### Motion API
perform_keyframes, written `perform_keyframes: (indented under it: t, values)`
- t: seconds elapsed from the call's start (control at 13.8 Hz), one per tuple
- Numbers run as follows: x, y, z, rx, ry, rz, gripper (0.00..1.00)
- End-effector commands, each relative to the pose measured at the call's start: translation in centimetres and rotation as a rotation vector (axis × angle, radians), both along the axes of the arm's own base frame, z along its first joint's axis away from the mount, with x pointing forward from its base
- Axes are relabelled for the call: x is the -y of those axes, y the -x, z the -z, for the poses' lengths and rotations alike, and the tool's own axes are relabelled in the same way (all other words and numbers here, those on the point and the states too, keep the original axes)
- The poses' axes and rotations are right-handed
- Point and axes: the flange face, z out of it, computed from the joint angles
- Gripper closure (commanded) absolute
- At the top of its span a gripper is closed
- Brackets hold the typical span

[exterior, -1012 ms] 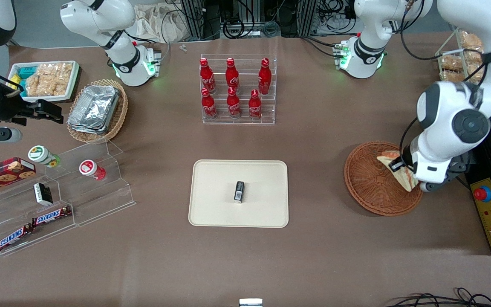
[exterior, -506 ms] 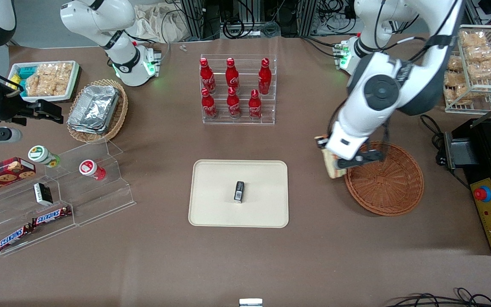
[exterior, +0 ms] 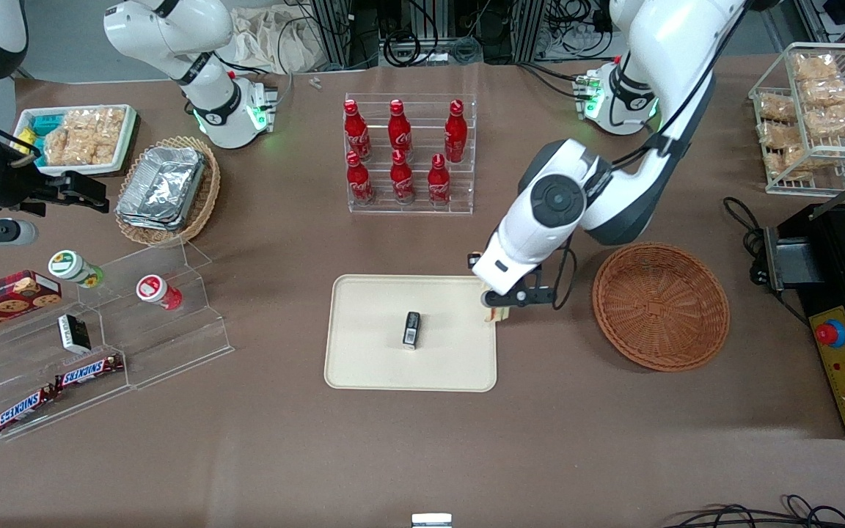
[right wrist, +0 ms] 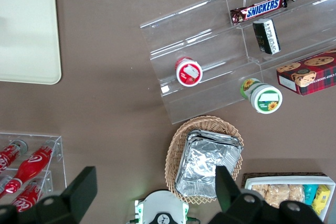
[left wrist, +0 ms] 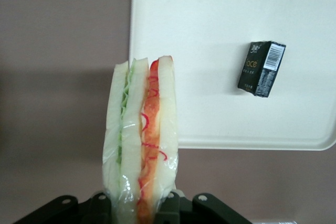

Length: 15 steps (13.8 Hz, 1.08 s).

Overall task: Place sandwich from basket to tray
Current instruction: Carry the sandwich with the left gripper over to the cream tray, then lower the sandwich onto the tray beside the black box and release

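Wrist view, tool [left wrist: 139, 208] gripping sandwich [left wrist: 140, 145], black packet [left wrist: 261, 68] on tray [left wrist: 210, 19]

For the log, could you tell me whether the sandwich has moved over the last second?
Yes: the hand carried the sandwich from the basket to the tray edge.

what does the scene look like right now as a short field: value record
gripper: gripper shut on the sandwich, above the tray's edge nearest the basket
sandwich: sandwich held off the table, cut edge with red and green filling showing in the wrist view
basket: basket holds nothing, toward the working arm's end
tray: tray carries only a small black box
task stage: sandwich out of the basket, not yet set down
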Motion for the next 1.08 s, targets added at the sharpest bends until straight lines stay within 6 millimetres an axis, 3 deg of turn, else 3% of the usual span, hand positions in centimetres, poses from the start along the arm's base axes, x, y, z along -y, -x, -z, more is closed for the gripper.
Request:
perform_keyframes:
  t: [0.0,0.36,0.51,0.58,0.65,0.8,1.01]
  values:
    - [2.4,-1.7,3.4,0.062,0.006,0.059,1.0]
    - [2.9,-2.8,9.2,0.17,0.03,0.122,0.98]
    - [2.8,-3.1,11.0,0.202,-0.003,0.175,0.62]
    - [3.0,-3.0,11.7,0.203,-0.016,0.18,0.33]
    - [3.0,-2.9,11.8,0.201,-0.016,0.179,0.17]
    - [2.9,-3.2,10.8,0.207,-0.008,0.133,0.0]
    - [2.5,-3.6,5.8,0.251,-0.02,0.048,0.0]
